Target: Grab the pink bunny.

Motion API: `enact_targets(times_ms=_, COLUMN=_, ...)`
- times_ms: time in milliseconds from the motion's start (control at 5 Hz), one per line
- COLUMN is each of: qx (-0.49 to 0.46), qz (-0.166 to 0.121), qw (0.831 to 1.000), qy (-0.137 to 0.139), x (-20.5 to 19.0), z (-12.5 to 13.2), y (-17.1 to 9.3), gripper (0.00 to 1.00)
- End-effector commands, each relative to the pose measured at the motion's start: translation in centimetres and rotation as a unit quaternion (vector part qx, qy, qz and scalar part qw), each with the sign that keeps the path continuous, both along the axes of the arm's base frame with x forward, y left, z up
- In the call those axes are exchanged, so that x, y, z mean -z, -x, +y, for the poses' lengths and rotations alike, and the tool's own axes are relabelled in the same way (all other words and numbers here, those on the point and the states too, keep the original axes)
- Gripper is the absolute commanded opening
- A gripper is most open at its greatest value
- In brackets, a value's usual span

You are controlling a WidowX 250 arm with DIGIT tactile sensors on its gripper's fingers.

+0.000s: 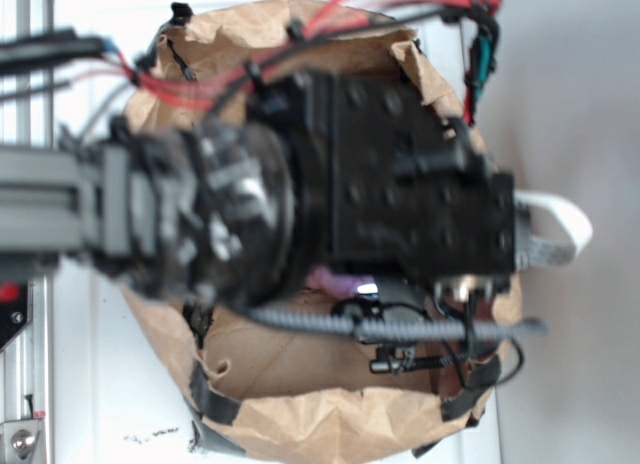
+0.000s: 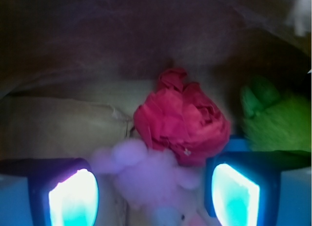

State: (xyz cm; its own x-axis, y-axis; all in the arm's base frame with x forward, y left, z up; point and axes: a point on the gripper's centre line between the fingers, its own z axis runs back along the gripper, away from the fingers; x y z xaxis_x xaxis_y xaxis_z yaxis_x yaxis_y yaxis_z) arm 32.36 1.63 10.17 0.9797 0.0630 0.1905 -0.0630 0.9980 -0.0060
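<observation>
In the wrist view the pink bunny (image 2: 151,179) lies blurred and close between my two fingers, its ears pointing up-left and its muzzle at the bottom edge. My gripper (image 2: 153,199) is open, with one glowing pad (image 2: 73,199) left of the bunny and the other to its right, neither clearly touching it. In the exterior view only a small pink patch of the bunny (image 1: 330,280) shows under the arm; the gripper itself is hidden inside the brown paper bag (image 1: 300,414).
A red ruffled fabric toy (image 2: 183,121) lies just behind the bunny, touching it. A fuzzy yellow-green plush (image 2: 275,121) sits at the right. The bag's brown walls (image 2: 68,123) close in on all sides. Cables (image 1: 400,329) cross the bag's mouth.
</observation>
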Motion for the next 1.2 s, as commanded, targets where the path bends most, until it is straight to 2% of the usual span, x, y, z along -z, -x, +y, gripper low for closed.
enact_targets(times_ms=0, qx=0.015, qz=-0.007, qw=1.000, qy=-0.006, x=-3.3, z=2.5, y=-0.3, gripper=1.00)
enact_targets(times_ms=200, qx=0.012, qz=0.014, qw=1.000, qy=-0.007, x=-2.7, z=3.0, y=0.3, gripper=1.00)
enact_targets(times_ms=400, qx=0.014, qz=0.016, qw=0.999, qy=-0.023, x=-1.1, z=2.6, y=1.1, gripper=1.00)
enact_targets(times_ms=600, qx=0.023, qz=0.001, qw=0.999, qy=-0.040, x=1.2, z=1.7, y=1.9, gripper=1.00)
enact_targets(times_ms=800, qx=0.046, qz=-0.007, qw=0.998, qy=-0.045, x=3.6, z=-0.1, y=3.0, gripper=1.00)
enact_targets(times_ms=1000, qx=0.078, qz=-0.020, qw=0.996, qy=-0.031, x=4.0, z=-1.5, y=4.0, gripper=1.00)
